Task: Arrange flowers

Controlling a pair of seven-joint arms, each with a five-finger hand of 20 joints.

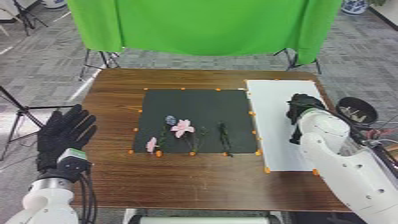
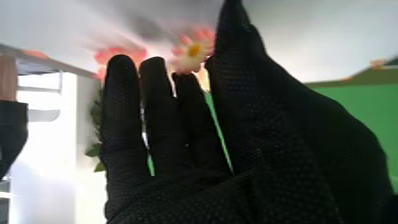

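Observation:
At the table's left edge, my left hand [image 1: 67, 132] rests open with straight fingers. Over the white sheet [image 1: 274, 120] is my right hand [image 1: 305, 105]. On the dark mat [image 1: 200, 102] lie a blue flower [image 1: 171, 120], a large pink flower [image 1: 182, 128], a smaller pink flower [image 1: 151, 144] and a dark green sprig [image 1: 225, 137]. In the right wrist view my right hand [image 2: 266, 145] has straight fingers; a pink-and-white daisy [image 2: 193, 50] is by its thumb and fingertips, and a pink flower [image 2: 120, 52] is beyond the fingers. Whether they touch the hand, I cannot tell.
The brown table [image 1: 178, 185] surrounds the mat and sheet, with orange markers along their edges. A dark round container [image 1: 357, 110] stands off the table's right side, near red flowers [image 1: 376, 134]. Green cloth [image 1: 204, 25] hangs behind the table.

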